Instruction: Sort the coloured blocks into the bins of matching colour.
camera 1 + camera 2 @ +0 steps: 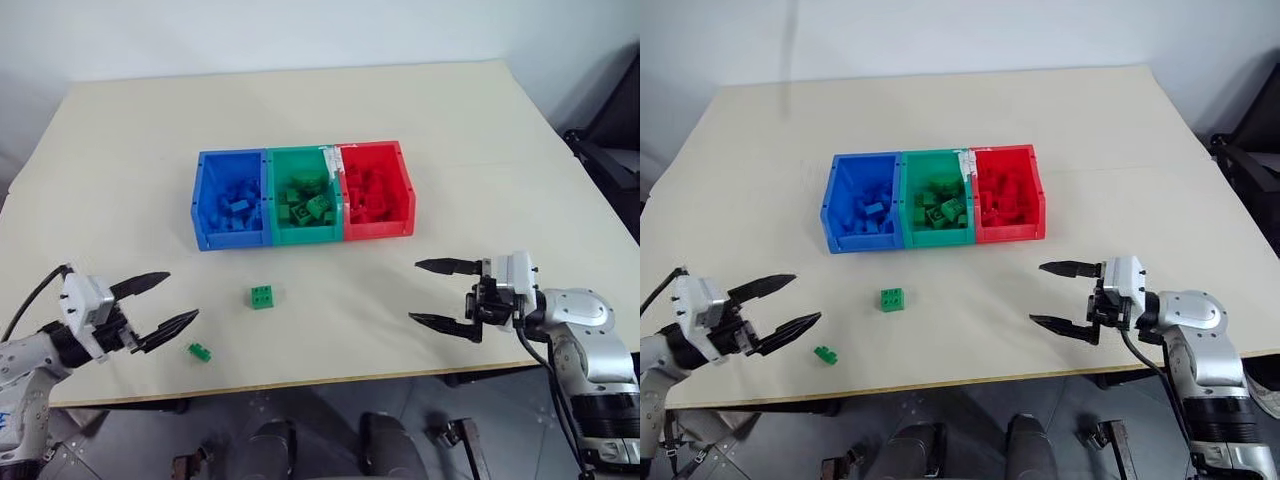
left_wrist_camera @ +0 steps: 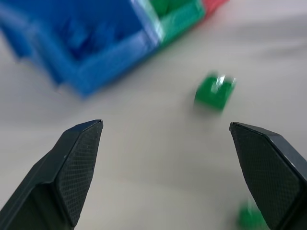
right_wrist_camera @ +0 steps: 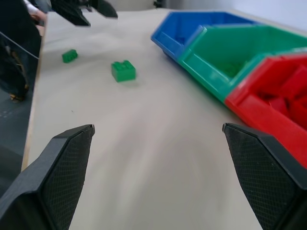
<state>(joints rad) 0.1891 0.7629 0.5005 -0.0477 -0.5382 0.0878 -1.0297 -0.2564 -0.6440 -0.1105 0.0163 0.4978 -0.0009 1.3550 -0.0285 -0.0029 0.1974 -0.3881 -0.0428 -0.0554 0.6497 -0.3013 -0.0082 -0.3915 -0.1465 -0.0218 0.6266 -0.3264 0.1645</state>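
Observation:
Two green blocks lie loose on the table: a square one (image 1: 263,296) in front of the bins and a smaller oblong one (image 1: 199,351) near the front edge. The bins stand joined in a row at mid-table, blue (image 1: 231,198), green (image 1: 305,195) and red (image 1: 375,190), each holding several bricks of its own colour. My left gripper (image 1: 158,303) hovers open at the front left, just left of the small block, empty. My right gripper (image 1: 437,293) is open and empty at the front right, pointing left toward the blocks.
The beige table (image 1: 450,130) ends close in front of both grippers. Dark chair parts (image 1: 610,140) stand off the table's right side.

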